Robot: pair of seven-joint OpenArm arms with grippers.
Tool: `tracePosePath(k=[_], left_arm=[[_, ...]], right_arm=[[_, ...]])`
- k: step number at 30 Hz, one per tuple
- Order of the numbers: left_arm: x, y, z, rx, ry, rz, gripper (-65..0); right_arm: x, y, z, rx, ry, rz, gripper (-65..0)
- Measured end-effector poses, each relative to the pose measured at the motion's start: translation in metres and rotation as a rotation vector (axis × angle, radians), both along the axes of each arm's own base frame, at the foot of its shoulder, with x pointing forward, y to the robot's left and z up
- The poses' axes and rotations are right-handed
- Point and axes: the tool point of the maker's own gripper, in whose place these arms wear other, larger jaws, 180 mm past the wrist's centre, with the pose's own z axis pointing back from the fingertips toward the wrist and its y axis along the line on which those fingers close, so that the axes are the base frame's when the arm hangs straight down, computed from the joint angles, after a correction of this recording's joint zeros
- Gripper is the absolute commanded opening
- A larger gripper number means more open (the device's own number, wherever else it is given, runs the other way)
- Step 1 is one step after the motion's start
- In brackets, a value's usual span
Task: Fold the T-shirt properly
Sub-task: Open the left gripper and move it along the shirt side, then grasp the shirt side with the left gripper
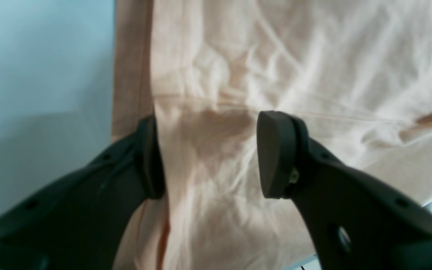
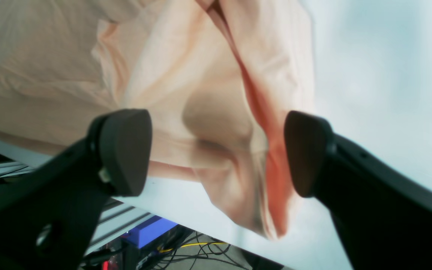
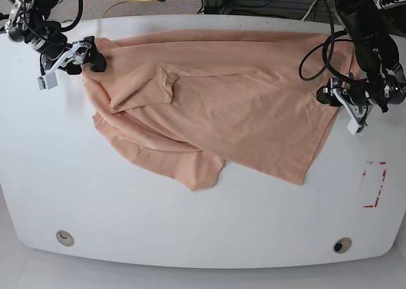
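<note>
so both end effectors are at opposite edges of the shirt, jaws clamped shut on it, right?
Not shut. Both wrist views show the left end effector and right end effector with jaws open, astride the T-shirt fabric. They are at opposite edges, as the base view shows.

T-shirt (image 3: 241, 99): soft matt peach cloth, creased. Table (image 3: 190, 225): smooth white, slightly glossy.

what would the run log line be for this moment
stage: pre-fold | peach-pink cotton T-shirt: spread, rumpled on white table | left gripper: jaws open over shirt edge | right gripper: jaws open over bunched corner | held: nothing
</note>
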Motion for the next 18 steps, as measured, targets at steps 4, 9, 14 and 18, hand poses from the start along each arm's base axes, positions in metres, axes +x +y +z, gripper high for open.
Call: tracePosePath(k=[4, 9, 14, 18], left_arm=[[0.002, -0.004, -0.001, -0.016, -0.001, -0.001, -48.8], [0.003, -0.015, -0.003, -0.037, -0.005, -0.003, -62.5], [0.006, -0.019, 0.006, -0.020, -0.035, -0.017, -62.1], [0.014, -0.014, 0.025, 0.024, -0.098, -0.030, -56.9]], right_arm=[[-0.001, 0.004, -0.002, 0.016, 0.000, -0.006, -13.3], [-0.001, 0.003, -0.001, 0.010, 0.000, -0.003, -13.3], [0.000, 0.004, -0.001, 0.013, -0.002, -0.004, -13.3], [0.000, 0.004, -0.001, 0.013, -0.002, -0.003, -13.3]])
